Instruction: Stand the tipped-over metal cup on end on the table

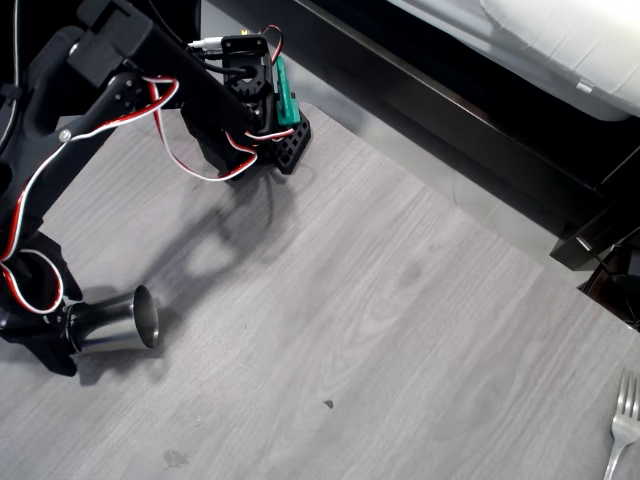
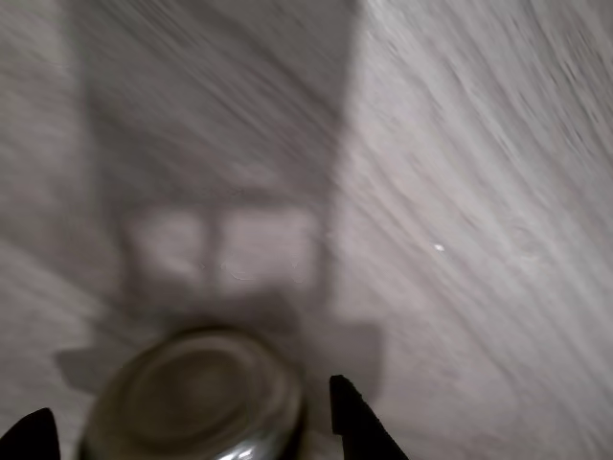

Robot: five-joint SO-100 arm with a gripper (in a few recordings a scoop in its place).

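The metal cup [image 1: 115, 325] lies on its side on the grey wood-grain table [image 1: 380, 330] at the left in the overhead view. Its wide rim points right and its closed base points left into my gripper [image 1: 66, 330]. My black fingers stand above and below the base end. In the blurred wrist view the cup's round base [image 2: 196, 398] sits low between my gripper's [image 2: 187, 407] two dark fingertips [image 2: 350, 417]. A thin gap shows on each side, so the jaws are open around it.
A silver fork [image 1: 622, 425] lies at the table's lower right corner. The arm's black base [image 1: 270, 120] with red and white cables stands at the back left. A black frame [image 1: 470, 110] runs past the table's far edge.
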